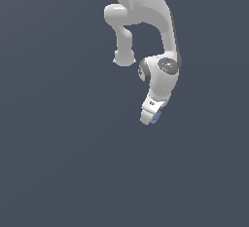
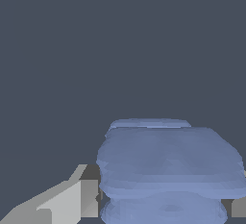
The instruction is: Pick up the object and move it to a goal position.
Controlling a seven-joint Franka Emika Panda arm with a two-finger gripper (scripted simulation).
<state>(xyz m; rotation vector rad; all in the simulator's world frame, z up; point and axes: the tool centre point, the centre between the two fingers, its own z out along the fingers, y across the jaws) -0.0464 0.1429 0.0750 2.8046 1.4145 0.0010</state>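
One small blue-periwinkle object (image 1: pixel 155 118) is sitting at the tip of the gripper (image 1: pixel 149 119), and in the wrist view I am seeing the object (image 2: pixel 168 163) filling the space between the fingers (image 2: pixel 72 199), which are looking spread wide apart at its sides, so I am reading it as held. I am judging it light and stiff, with stacked, lumpy layers that could slip on the pads, so I am favouring a hold across its broad middle band. No goal marker is showing anywhere against the plain dark background.
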